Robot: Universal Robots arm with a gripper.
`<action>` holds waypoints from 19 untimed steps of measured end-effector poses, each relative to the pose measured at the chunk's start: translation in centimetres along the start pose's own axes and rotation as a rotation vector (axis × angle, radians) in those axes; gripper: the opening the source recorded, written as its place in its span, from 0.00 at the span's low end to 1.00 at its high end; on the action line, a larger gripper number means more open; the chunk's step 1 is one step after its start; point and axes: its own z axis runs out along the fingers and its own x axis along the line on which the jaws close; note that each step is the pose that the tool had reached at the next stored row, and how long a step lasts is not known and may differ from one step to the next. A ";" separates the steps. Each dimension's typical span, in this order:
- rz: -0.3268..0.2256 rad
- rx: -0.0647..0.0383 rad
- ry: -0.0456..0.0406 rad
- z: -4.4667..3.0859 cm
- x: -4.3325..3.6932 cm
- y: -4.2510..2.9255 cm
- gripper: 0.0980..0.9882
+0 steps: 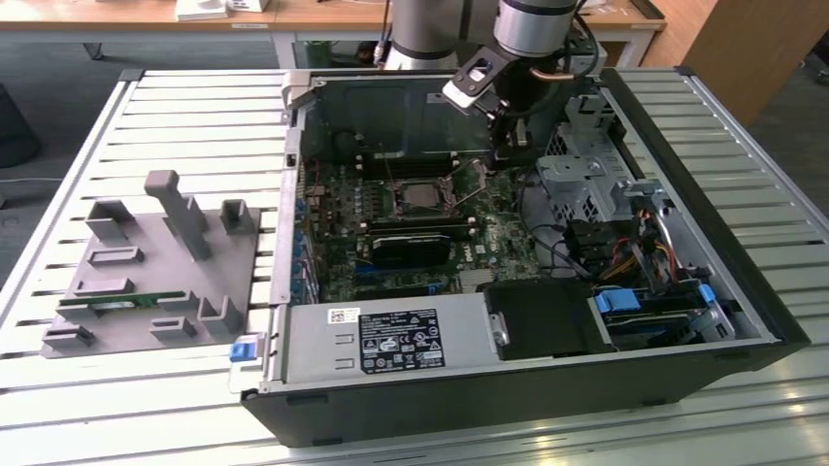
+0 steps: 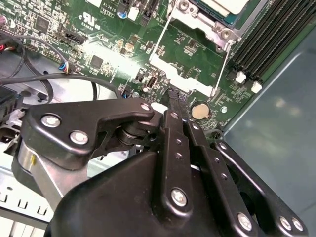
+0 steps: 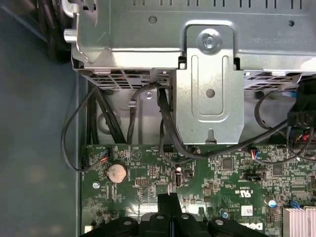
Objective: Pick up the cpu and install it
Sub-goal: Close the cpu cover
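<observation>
Cpu (image 1: 417, 197) sits flat in the socket (image 1: 421, 184) on the motherboard (image 1: 340, 254), inside the open case (image 1: 725, 320) that lies on the slatted tabletop (image 1: 194, 116) toward the exterior view's right edge. Nearest in the exterior view, a silver power supply (image 1: 388, 340) fills the case's near side. On the tabletop's edge at the exterior view's left stands a grey fixture (image 1: 143, 262) with upright posts.

Past the power supply comes the motherboard, then the cpu. The tool (image 1: 508, 158) hangs farther back and toward the exterior view's right of the cpu, well apart from it and not touching it. Its black fingers are pressed together with nothing between them, as both wrist views show (image 2: 173, 93) (image 3: 170, 198).

In the second wrist view the cpu (image 2: 224, 6) lies beyond the fingertips, with the socket's metal frame between, and a coin cell (image 2: 199, 109) lies just beside the tips. In the first wrist view the coin cell (image 3: 117, 172) lies on the board, with a metal drive cage (image 3: 210, 74) beyond it.
</observation>
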 end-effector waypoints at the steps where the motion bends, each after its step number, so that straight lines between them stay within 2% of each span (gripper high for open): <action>1: 0.000 0.000 -0.0001 0.09 0.01 0.06 0.01; 7: 0.000 0.000 0.0002 0.75 0.06 0.22 0.01; 11: 0.000 0.000 -0.0002 0.81 0.06 0.16 0.01; 19: 0.000 0.001 0.0065 0.78 0.06 -0.81 0.01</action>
